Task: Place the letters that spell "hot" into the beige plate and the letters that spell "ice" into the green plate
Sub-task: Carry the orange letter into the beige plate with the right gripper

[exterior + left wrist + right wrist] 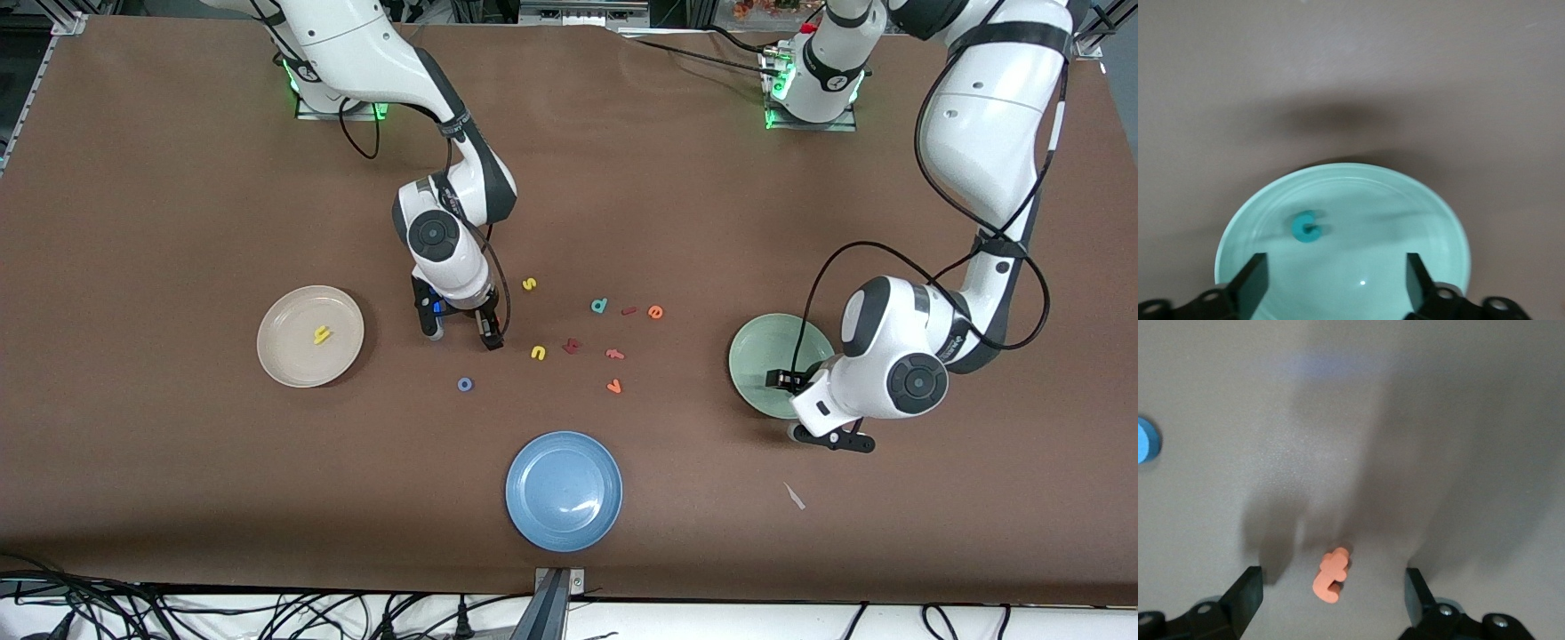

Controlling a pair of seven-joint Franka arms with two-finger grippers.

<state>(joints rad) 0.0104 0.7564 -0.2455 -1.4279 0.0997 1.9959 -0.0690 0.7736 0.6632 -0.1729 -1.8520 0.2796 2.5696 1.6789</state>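
Observation:
My right gripper point(462, 335) point(1333, 585) is low over the table, open. The orange t point(1331, 574) lies between its fingers, clear of both; the hand hides it in the front view. The blue o point(464, 384) point(1145, 440) lies nearer the front camera. The beige plate point(289, 356) holds the yellow h point(322, 335). My left gripper point(811, 409) point(1336, 267) hangs open and empty over the green plate point(765, 351) point(1418, 220). The teal c point(1305, 227) lies in that plate. The dark red i point(629, 311) and orange e point(655, 311) lie mid-table.
Loose letters lie mid-table: yellow s point(529, 284), teal d point(599, 306), yellow n point(538, 353), a chunky dark red letter point(572, 346) and two other orange ones point(615, 354) point(613, 386). A blue plate point(564, 491) sits near the front edge. A white scrap point(794, 496) lies beside it.

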